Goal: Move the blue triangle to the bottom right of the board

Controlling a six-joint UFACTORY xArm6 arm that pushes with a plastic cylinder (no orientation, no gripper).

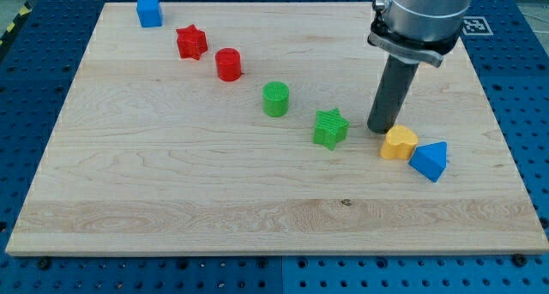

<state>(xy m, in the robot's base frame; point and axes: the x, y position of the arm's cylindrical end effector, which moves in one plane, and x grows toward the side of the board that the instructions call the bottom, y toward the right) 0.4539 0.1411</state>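
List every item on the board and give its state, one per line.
my tip: on the board, just above-left of the yellow heart
blue triangle: touching the yellow heart's right
yellow heart: flat
green star: free
green cylinder: upright
red cylinder: upright
red star: free
blue cube: at top edge

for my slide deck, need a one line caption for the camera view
My tip rests just above-left of the yellow heart block, which touches the blue triangle block.

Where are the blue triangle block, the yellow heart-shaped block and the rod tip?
blue triangle block [429, 161], camera view, middle of its top face
yellow heart-shaped block [399, 144], camera view, top face
my tip [382, 129], camera view, rod's lower end
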